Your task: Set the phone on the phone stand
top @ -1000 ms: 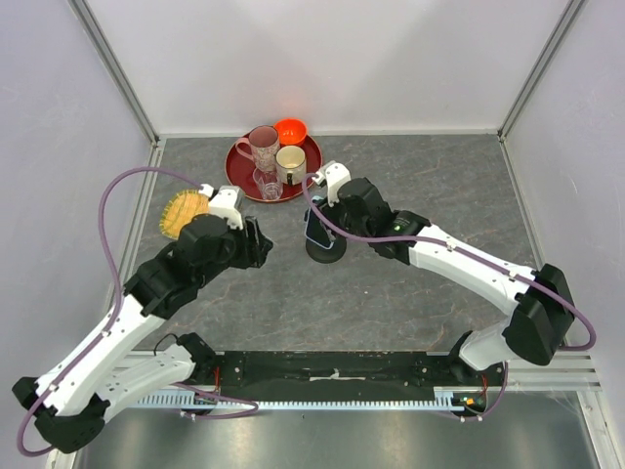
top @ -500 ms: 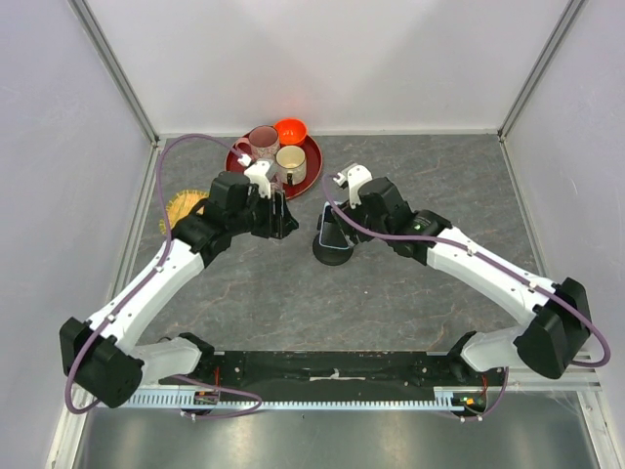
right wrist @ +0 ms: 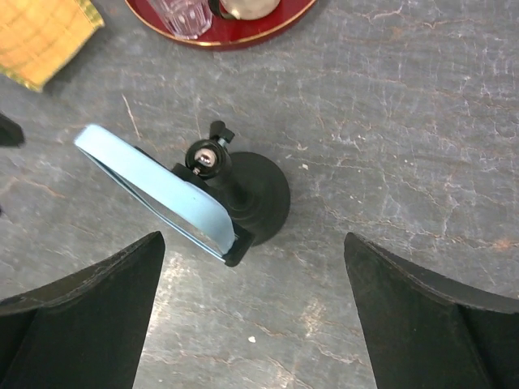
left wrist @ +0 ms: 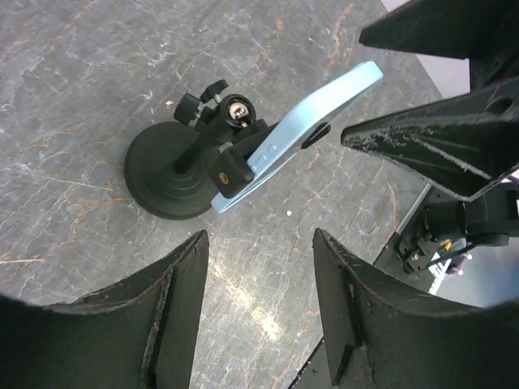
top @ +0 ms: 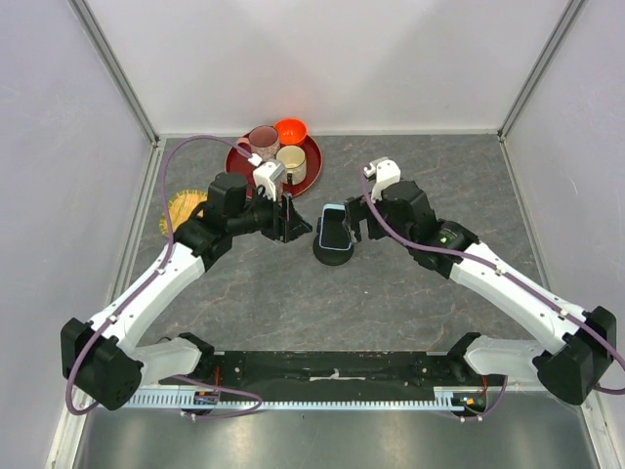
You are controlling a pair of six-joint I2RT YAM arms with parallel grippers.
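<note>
The phone (top: 334, 227), light blue at the rim with a dark face, leans tilted in the cradle of the black phone stand (top: 330, 256) at mid-table. Nothing holds it. My right gripper (top: 357, 223) stands just right of it, open wide, its jaws apart from the phone. My left gripper (top: 293, 223) is just left of the stand, open with nothing between its fingers. In the left wrist view the phone (left wrist: 316, 134) rests on the stand (left wrist: 166, 174) beyond my left gripper (left wrist: 259, 243). The right wrist view shows the phone (right wrist: 154, 182) clamped on the stand (right wrist: 255, 198) ahead of my right gripper (right wrist: 253, 237).
A red tray (top: 311, 174) with mugs, a glass and an orange bowl (top: 290, 130) stands at the back, close behind my left gripper. A yellow woven disc (top: 183, 208) lies at the left by the left arm. Walls close in the table on three sides.
My right gripper has opened wide and drawn back to the right, leaving the phone on the stand. The left arm swung in from the left to beside the stand.
</note>
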